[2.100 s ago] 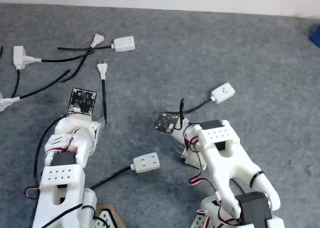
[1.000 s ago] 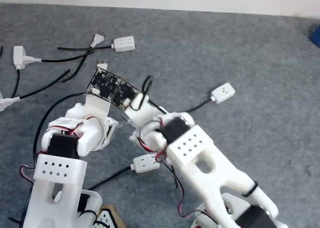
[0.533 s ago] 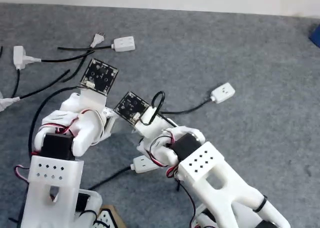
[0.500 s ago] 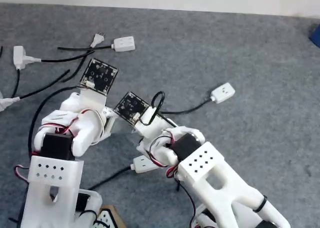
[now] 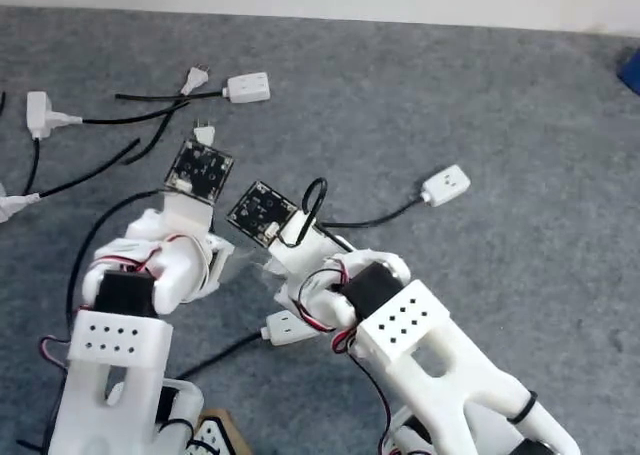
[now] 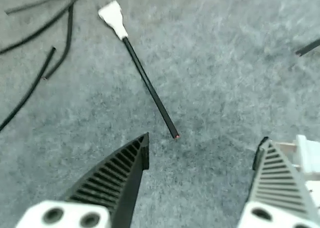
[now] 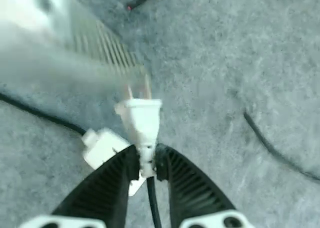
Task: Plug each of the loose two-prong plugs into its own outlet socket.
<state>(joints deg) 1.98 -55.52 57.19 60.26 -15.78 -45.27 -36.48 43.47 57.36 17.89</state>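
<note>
Grey carpet (image 5: 520,115) covers the whole work surface, and both your arms lean in close together over its left half. Your right gripper (image 7: 146,163) is pinching a white two-prong plug (image 7: 140,119) by its neck. The prongs point away from the wrist and the plug's cord trails back between the fingers. Just beyond those prongs is a blurred ribbed finger (image 7: 95,47), which looks like the left arm's, crowding the space ahead of the plug. Beside and below the held plug a white outlet block (image 7: 102,147) lies on the carpet. In the high view that outlet block (image 5: 290,325) sits just beside the right arm, its cable running back toward the arm bases. Your left gripper (image 6: 204,144) is spread wide with nothing between its fingers, hanging over bare carpet. Ahead of it lies a loose plug (image 6: 113,16) whose short black cord (image 6: 150,85) ends at a cut tip near the gripper's opening. Around you are a second outlet block (image 5: 446,184) well off to the right and a third outlet block (image 5: 248,87) at the far side with another plug (image 5: 196,77) near it. A white adapter (image 5: 38,110) lies by the left edge, with several black cables (image 5: 100,160) beside it.
</note>
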